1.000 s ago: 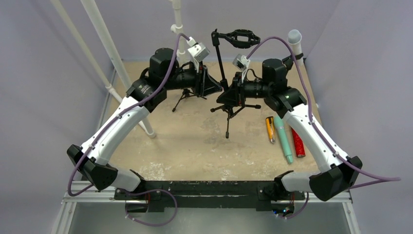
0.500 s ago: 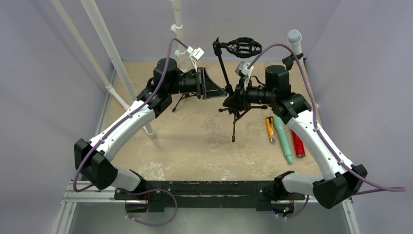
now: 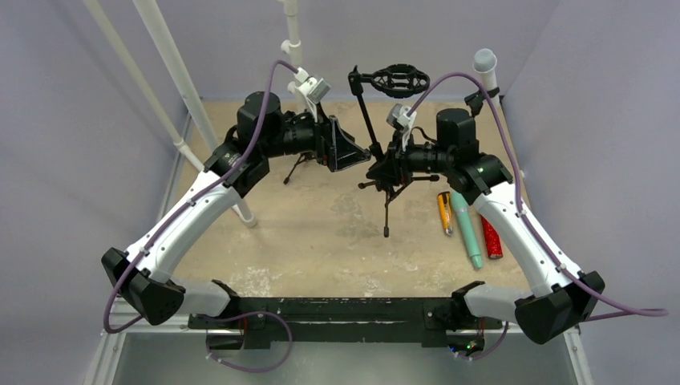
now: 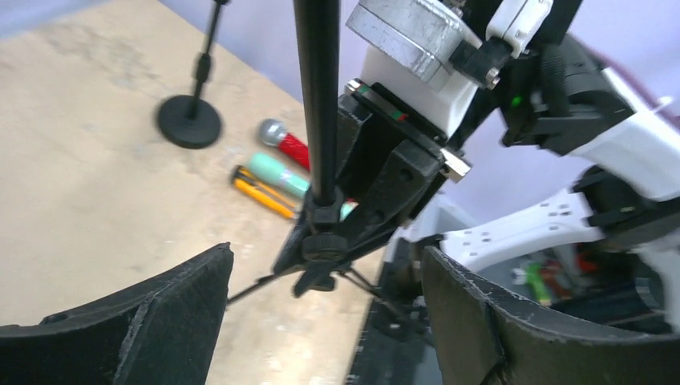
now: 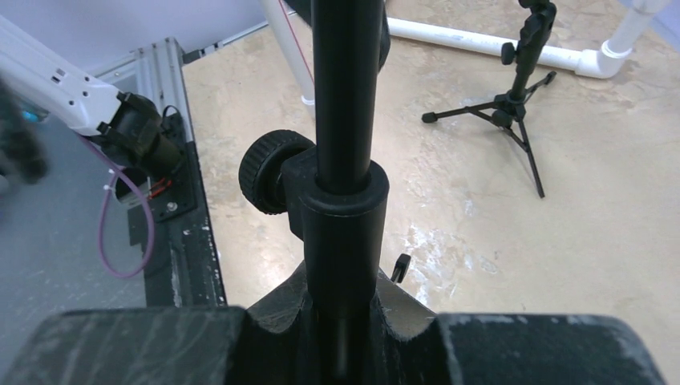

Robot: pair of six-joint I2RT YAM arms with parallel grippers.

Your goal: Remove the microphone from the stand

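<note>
A black tripod stand point(image 3: 385, 180) hangs tilted over the middle of the table, and its shock mount point(image 3: 398, 79) at the top is empty. My right gripper point(image 3: 383, 164) is shut on the stand's pole point(image 5: 345, 120) just below the clamp knob point(image 5: 269, 172). My left gripper point(image 3: 362, 152) stands open at the pole point(image 4: 321, 96), with its jaws wide apart and the pole between them. A white microphone with a grey head point(image 3: 484, 62) stands clipped upright at the back right.
An orange utility knife and two loose microphones, teal and red, lie side by side at the right. A second small tripod point(image 3: 305, 163) stands at the back left beside white pipes point(image 3: 172, 72). A round-base stand point(image 4: 189, 120) stands at the back right.
My left gripper's jaws have spread wide and the left arm has drawn back a little. The right gripper, still shut on the stand, shifted it slightly to the right early on.
</note>
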